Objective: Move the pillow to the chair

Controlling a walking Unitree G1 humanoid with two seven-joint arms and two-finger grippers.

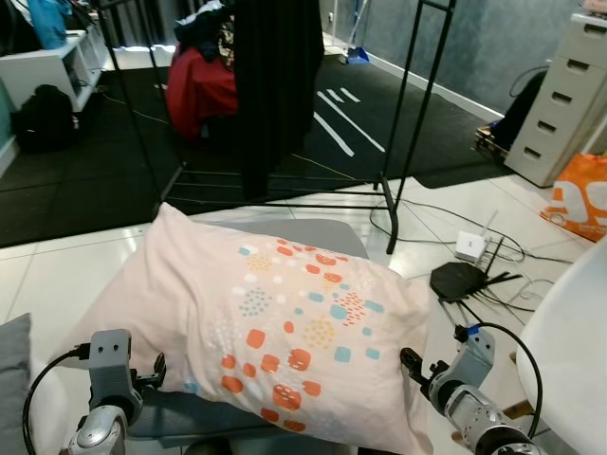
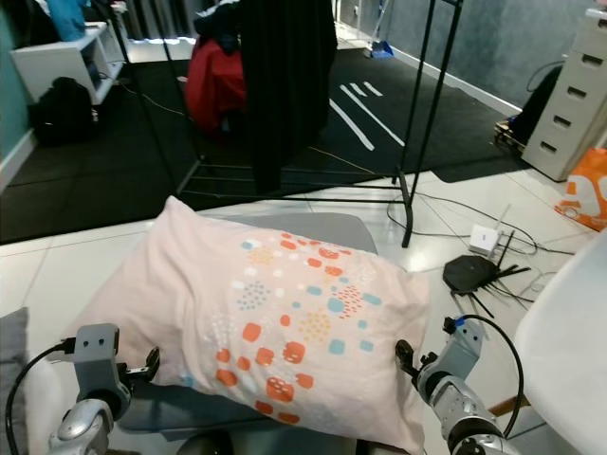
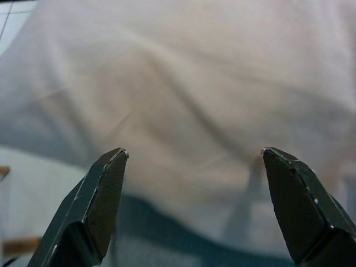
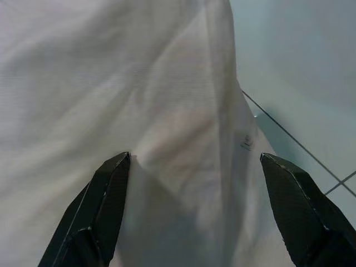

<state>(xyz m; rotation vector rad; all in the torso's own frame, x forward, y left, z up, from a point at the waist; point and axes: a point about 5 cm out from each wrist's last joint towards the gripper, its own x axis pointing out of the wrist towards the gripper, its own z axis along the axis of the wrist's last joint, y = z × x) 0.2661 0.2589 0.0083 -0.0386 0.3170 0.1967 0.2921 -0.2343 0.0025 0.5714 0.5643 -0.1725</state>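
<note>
A pale pink pillow (image 1: 256, 322) with orange and blue spots lies across the grey seat of a chair (image 1: 294, 232) in front of me. My left gripper (image 3: 193, 158) is open at the pillow's near left edge, its fingers (image 3: 97, 200) spread just short of the fabric. My right gripper (image 4: 194, 161) is open at the pillow's near right corner (image 4: 167, 128), which lies between its spread fingers. Both wrists (image 1: 109, 374) (image 1: 465, 389) show low in the eye views, on either side of the pillow.
A black clothes rack (image 1: 275, 95) with hanging garments stands right behind the chair. Cables, a white router (image 1: 471, 246) and a black device (image 1: 458, 280) lie on the tiled floor to the right. A white rounded object (image 1: 569, 351) is at the near right, a grey cushion (image 1: 14, 379) at the near left.
</note>
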